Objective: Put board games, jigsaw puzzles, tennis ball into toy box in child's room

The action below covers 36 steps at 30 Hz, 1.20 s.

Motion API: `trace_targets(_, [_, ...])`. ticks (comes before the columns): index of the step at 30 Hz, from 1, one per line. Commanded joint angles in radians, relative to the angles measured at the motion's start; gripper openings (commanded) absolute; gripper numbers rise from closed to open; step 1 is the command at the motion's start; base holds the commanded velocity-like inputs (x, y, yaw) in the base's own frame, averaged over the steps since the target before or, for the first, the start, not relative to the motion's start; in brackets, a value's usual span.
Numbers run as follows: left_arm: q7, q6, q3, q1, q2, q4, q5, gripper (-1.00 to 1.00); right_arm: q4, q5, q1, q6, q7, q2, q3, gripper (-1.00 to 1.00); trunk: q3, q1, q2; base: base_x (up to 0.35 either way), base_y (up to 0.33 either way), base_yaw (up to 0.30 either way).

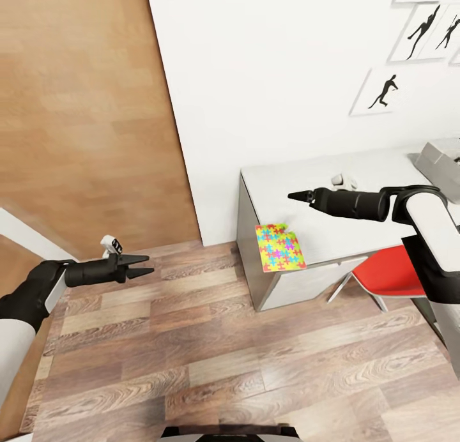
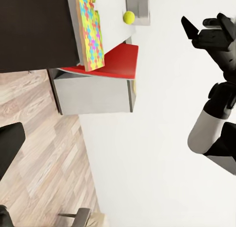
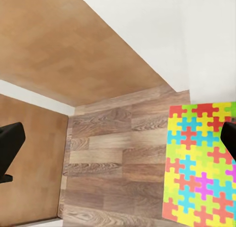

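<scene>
One jigsaw puzzle (image 1: 280, 247) lies on the white table (image 1: 300, 180), at its front left corner, with one edge past the rim. My right gripper (image 1: 291, 196) hovers open above the table, just behind that puzzle (image 3: 201, 163). My left gripper (image 1: 149, 265) is open and empty over the wood floor, well left of the table. In the left wrist view the jigsaw puzzle (image 2: 91, 30) and the tennis ball (image 2: 129, 16) both lie on the table, the ball next to the grey toy box (image 2: 138, 6). The toy box (image 1: 439, 164) stands at the table's right end.
A red chair (image 1: 388, 273) is tucked under the table on the right. A small white camera is mounted on my right gripper. Black silhouette pictures (image 1: 383, 92) hang on the white wall. Wood floor (image 1: 211, 352) stretches in front.
</scene>
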Motion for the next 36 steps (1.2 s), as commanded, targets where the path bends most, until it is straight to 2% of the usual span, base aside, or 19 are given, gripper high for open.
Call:
trace_targets(1, [-0.005, 0.011, -0.002, -0.001, 0.002, 0.0, 0.001, 1.0, -0.001, -0.01, -0.001, 0.0, -0.01, -0.001, 0.001, 1.0, 0.0, 0.001, -0.002, 0.0, 0.0, 0.0])
trace_targets(9, [-0.005, 0.012, 0.007, 0.0, 0.015, 0.002, -0.004, 1.0, -0.002, -0.011, 0.037, -0.001, -0.01, 0.003, 0.0, 1.0, 0.013, 0.001, -0.002, 0.0, 0.0, 0.0])
trace_targets(14, [-0.005, 0.011, 0.008, 0.014, 0.026, 0.002, -0.007, 1.0, -0.003, -0.016, 0.068, 0.001, -0.008, -0.017, -0.022, 1.0, 0.022, 0.001, -0.002, 0.0, 0.0, 0.0])
trace_targets(17, [-0.005, 0.012, 0.009, 0.017, 0.03, 0.002, -0.008, 1.0, -0.004, -0.051, 0.092, 0.001, -0.006, -0.037, -0.042, 1.0, 0.027, 0.001, -0.002, 0.0, 0.0, 0.0])
trace_targets(20, [-0.005, 0.013, 0.009, 0.019, 0.034, 0.002, -0.008, 1.0, -0.004, -0.108, 0.127, 0.002, -0.006, -0.05, -0.056, 1.0, 0.032, 0.001, -0.002, 0.0, 0.0, 0.0])
trace_targets(23, [-0.005, 0.011, 0.007, 0.024, 0.039, 0.002, -0.009, 1.0, -0.013, -0.132, 0.156, 0.002, -0.006, -0.056, -0.062, 1.0, 0.037, 0.001, -0.002, 0.0, 0.0, 0.0])
trace_targets(25, [-0.005, 0.01, 0.007, 0.027, 0.04, 0.002, -0.012, 1.0, -0.016, -0.138, 0.171, 0.002, -0.006, -0.062, -0.064, 1.0, 0.04, 0.001, -0.002, 0.0, 0.0, 0.0])
trace_targets(31, [-0.005, 0.009, 0.007, 0.032, 0.042, 0.002, -0.019, 1.0, -0.02, -0.15, 0.23, 0.002, -0.003, -0.106, -0.066, 1.0, 0.05, 0.001, -0.002, 0.0, 0.0, 0.0])
trace_targets(33, [-0.005, 0.009, 0.007, 0.033, 0.042, 0.002, -0.02, 1.0, -0.02, -0.154, 0.245, 0.002, -0.003, -0.113, -0.066, 1.0, 0.053, 0.001, -0.002, 0.0, 0.0, 0.0])
trace_targets(36, [-0.005, 0.008, 0.007, 0.034, 0.042, 0.002, -0.03, 1.0, -0.021, -0.177, 0.291, 0.002, -0.001, -0.124, -0.067, 1.0, 0.058, 0.001, -0.002, 0.0, 0.0, 0.0])
